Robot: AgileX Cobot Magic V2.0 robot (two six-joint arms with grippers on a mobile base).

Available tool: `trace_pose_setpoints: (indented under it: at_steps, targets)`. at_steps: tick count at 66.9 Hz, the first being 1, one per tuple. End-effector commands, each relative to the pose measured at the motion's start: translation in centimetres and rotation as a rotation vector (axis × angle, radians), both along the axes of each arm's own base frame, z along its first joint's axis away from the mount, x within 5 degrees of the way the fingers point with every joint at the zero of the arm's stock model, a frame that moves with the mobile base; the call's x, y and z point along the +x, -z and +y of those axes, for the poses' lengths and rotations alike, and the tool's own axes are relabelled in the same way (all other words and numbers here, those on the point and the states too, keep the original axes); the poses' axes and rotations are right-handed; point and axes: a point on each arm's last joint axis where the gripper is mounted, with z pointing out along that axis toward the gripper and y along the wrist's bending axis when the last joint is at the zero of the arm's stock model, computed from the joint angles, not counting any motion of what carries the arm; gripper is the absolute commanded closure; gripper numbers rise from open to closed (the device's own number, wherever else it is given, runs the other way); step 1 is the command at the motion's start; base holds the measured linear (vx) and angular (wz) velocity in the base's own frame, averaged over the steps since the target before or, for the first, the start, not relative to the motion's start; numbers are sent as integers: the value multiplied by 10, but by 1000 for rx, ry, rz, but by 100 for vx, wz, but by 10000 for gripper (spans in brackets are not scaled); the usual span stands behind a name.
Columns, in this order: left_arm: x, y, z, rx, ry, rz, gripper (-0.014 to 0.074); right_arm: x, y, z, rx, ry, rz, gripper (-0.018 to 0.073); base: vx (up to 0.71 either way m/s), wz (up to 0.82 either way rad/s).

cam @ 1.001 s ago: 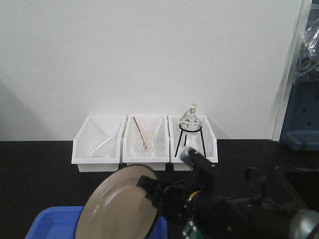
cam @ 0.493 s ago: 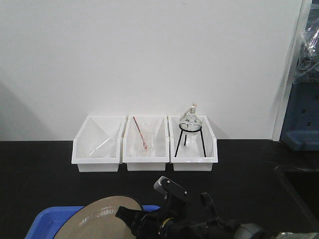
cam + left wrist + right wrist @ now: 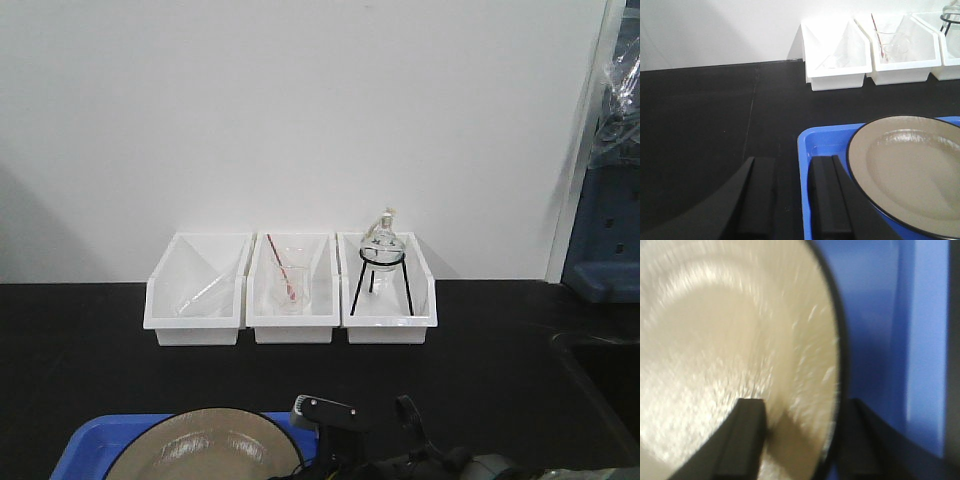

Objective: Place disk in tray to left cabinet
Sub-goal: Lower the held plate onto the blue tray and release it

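Note:
The tan disk [image 3: 205,450] with a thin black rim lies in the blue tray [image 3: 100,440] at the table's near edge. From the left wrist the disk [image 3: 910,175] fills the right part of the tray [image 3: 825,137]. My left gripper [image 3: 791,162] is open and hovers high above the table, its fingers seen from its wrist on either side of the tray's left rim. My right gripper [image 3: 801,405] is open over the disk [image 3: 715,340], one finger above its face and the other just past its rim over the tray [image 3: 875,315]. The left cabinet is out of view.
Three white bins stand in a row against the wall: one on the left [image 3: 197,290], a middle one [image 3: 292,290] holding a beaker with a red rod, and a right one [image 3: 388,290] holding a glass flask on a black tripod. A blue-grey unit [image 3: 603,240] stands at the far right.
The disk came down from a steep tilt in my right gripper to lie nearly flat in the tray. The right arm sank low with it.

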Motion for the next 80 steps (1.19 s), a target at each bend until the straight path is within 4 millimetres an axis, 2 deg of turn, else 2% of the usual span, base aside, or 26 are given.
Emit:
trace_pose_setpoints:
  at_steps: [1, 7, 20, 29, 35, 43, 53, 61, 68, 80]
  targets:
    - [3, -17, -1, -4, 7, -101, 272, 4, -31, 1, 27, -37, -110, 102, 0, 0]
    - [3, -17, -1, -4, 7, -101, 272, 4, -42, 0, 26, -57, -153, 69, 0, 0]
    - [3, -17, -1, -4, 7, -101, 272, 1, -85, -12, 5, -122, -295, 67, 0, 0]
    - [3, -16, -1, -4, 7, -93, 272, 7, -115, -51, -5, -35, -261, 67, 0, 0]
    - [3, -15, -1, -4, 7, -79, 269, 10, -127, -80, -27, 26, -224, 67, 0, 0]
    - [9, -15, -1, -10, 7, -57, 244, 14, -133, -99, -42, 68, -216, 69, 0, 0]
    - [38, -11, -2, -15, 6, 73, 163, 15, -131, -100, -46, 72, -207, 69, 0, 0]
    - [72, -8, -3, -92, -26, 224, 113, 15, -132, -100, -41, 75, -224, 69, 0, 0]
    - [105, -7, -4, -139, -49, 356, 104, 16, -133, -100, -35, 78, -231, 69, 0, 0]
    - [161, 5, -6, -70, -20, 553, 104, 12, -124, -101, -91, 39, -158, 69, 0, 0]
